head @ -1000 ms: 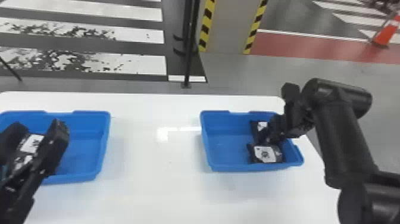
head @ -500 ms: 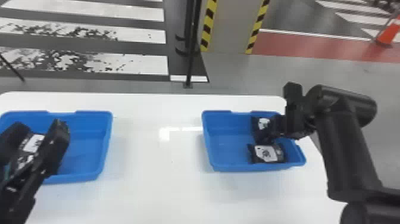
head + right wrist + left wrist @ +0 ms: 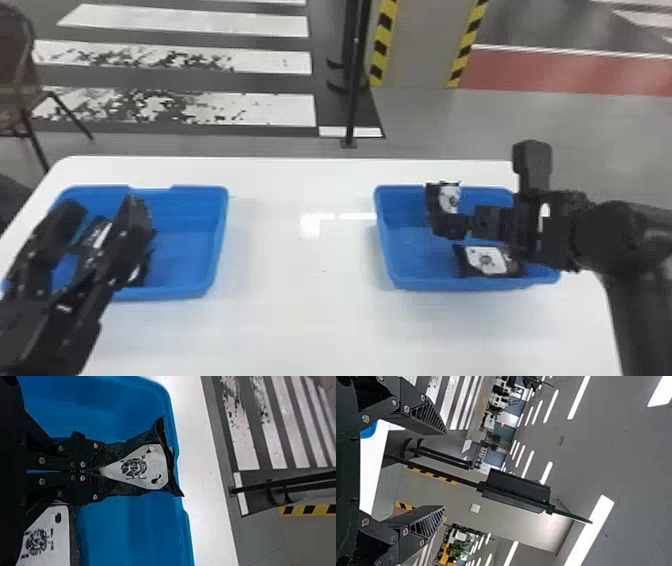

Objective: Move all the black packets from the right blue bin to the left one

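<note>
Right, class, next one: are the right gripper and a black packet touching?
Touching. The right wrist view shows the right gripper with its fingers closed on one end of the black packet, which bunches between them.

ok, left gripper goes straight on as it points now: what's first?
Likely the black panel on the pole beyond the table. Nothing nearer shows in line with the left gripper, but depth is unclear and it might just miss.

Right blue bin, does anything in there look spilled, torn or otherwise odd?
Nothing looks spilled or torn in the right blue bin. The black packet in the right pincer is squeezed narrow at one end, but that looks like the grip's doing. The other packet lies inside, near the front wall.
</note>
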Controlling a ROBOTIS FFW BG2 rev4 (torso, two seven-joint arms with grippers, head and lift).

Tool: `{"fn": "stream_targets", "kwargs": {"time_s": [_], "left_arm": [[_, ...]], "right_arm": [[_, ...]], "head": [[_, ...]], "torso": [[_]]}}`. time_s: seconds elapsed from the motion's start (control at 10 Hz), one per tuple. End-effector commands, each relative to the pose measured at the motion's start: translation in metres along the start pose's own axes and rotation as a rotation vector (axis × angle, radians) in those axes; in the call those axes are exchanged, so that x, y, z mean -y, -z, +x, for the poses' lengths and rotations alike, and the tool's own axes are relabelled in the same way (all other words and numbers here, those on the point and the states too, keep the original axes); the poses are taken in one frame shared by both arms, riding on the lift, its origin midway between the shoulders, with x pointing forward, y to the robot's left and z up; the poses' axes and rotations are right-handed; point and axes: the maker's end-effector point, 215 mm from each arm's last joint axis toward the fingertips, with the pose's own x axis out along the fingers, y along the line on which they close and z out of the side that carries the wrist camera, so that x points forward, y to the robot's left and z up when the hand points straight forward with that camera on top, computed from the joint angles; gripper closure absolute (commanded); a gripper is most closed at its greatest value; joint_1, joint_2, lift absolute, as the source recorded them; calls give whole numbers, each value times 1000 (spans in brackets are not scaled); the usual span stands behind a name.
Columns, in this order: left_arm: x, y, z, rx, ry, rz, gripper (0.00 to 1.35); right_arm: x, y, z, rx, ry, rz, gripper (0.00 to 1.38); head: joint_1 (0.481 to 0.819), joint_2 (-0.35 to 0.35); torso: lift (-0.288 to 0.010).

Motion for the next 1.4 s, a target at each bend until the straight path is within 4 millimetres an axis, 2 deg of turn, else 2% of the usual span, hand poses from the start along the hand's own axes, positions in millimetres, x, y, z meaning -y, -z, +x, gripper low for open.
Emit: {"fn": "stream_targets", "kwargs": {"time_s": [0.0,0.1,0.3,0.4,0.5,0.7,0.9,1.1,1.3], "left_arm": [[-2,-1,-1,1,-3,1,409],[-1,-2,-1,5,-2,0,409],[0,-1,-1,5,-1,-1,409],[0,-2,-1,7,-1,1,409],[1,-2,0,6,0,2,409],[-1,-3,0,10,-6,13,409],[2,-4,3,13,0,24,409],[13,-2,8,14,29,21,406],[24,5,13,-7,55,5,406]], "right_arm": [[-41,-19,-37,137,-80,-72,1139],[-73,-43,-59,255,-165,-120,1139],[-140,-83,-84,472,-390,-185,1138],[-160,-96,-93,568,-474,-203,1138],[-173,-100,-95,632,-565,-200,1138],[-200,-94,-84,666,-735,-200,1138],[-257,-83,-86,643,-895,-269,1138],[-320,-55,-83,554,-1053,-330,1138],[-372,-23,-83,452,-1193,-378,1138]], "head": [[695,-85],[695,-57],[695,6],[695,45],[685,68],[669,97],[666,131],[659,199],[662,251]], "torso": [[-140],[-140],[-140],[-140],[-140],[-140],[-140],[-140],[-140]]}}
